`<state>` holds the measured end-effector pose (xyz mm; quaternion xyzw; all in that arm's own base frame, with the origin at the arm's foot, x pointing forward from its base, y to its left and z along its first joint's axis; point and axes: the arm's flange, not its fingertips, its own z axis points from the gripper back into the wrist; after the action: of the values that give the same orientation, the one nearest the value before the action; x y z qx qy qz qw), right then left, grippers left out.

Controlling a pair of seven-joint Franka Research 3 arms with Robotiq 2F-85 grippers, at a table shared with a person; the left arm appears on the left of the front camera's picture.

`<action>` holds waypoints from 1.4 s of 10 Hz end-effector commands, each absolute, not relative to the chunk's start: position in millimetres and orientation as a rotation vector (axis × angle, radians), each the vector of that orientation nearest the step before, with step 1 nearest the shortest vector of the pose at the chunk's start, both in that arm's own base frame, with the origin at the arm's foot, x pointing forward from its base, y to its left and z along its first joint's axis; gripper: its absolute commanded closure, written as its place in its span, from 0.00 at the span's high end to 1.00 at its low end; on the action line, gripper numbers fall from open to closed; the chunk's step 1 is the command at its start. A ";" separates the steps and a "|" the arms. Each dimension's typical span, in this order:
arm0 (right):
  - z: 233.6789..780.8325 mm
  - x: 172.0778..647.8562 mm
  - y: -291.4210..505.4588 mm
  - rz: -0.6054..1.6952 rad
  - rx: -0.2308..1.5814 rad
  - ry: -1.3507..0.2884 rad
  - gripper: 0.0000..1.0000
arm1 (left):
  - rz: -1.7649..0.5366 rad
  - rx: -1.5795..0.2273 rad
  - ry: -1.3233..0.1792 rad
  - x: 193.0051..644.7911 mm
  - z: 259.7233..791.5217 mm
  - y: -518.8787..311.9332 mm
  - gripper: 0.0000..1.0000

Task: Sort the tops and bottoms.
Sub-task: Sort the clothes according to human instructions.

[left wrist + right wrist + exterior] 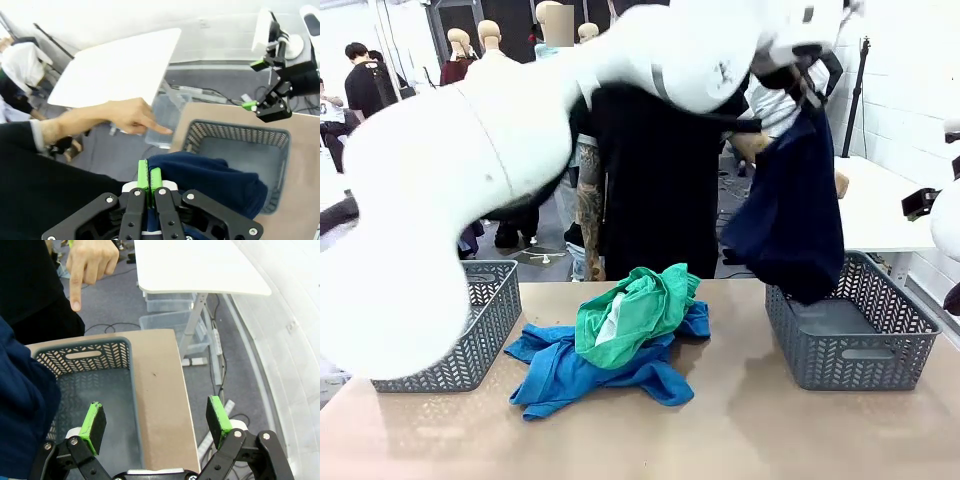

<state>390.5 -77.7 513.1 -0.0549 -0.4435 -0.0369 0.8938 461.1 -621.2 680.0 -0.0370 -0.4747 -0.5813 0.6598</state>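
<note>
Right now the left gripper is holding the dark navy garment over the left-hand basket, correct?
No, wrong basket. The left gripper holds the dark navy garment over the right-hand basket; the front view shows the cloth hanging above it.

**Table layout from my station**

On the table (720,440) I see a left basket (470,330) and a right basket (860,340). Between them, the upper garment (635,310) lies on the lower garments (580,370). My left gripper (149,172) dangles the hanging garment (790,220) over the right basket. The person's hand (125,115) is behind that basket.
</note>
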 end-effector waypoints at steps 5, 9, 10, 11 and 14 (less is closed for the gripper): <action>512.0 391.2 -77.0 -0.081 -0.117 -0.911 1.00 | -1.315 -0.084 -1.074 461.1 680.0 -621.2 0.00; 512.0 391.2 -77.0 -0.081 -0.117 -0.911 1.00 | -1.315 -0.084 -1.074 461.1 680.0 -621.2 0.00; 512.0 391.2 -77.0 -0.081 -0.117 -0.911 1.00 | -1.323 -0.078 -1.069 461.4 679.1 -621.9 0.00; 512.0 391.2 -77.0 -0.081 -0.117 -0.911 1.00 | -1.376 -0.136 -1.093 486.8 676.2 -641.4 0.00; 512.0 391.2 -77.0 -0.081 -0.117 -0.911 1.00 | -1.629 -0.274 -0.968 537.3 657.0 -716.4 0.00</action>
<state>390.4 -77.9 513.2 -0.0550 -0.4435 -0.0372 0.8938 473.3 -642.9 622.6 -0.0865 -0.4446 -0.6562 0.6036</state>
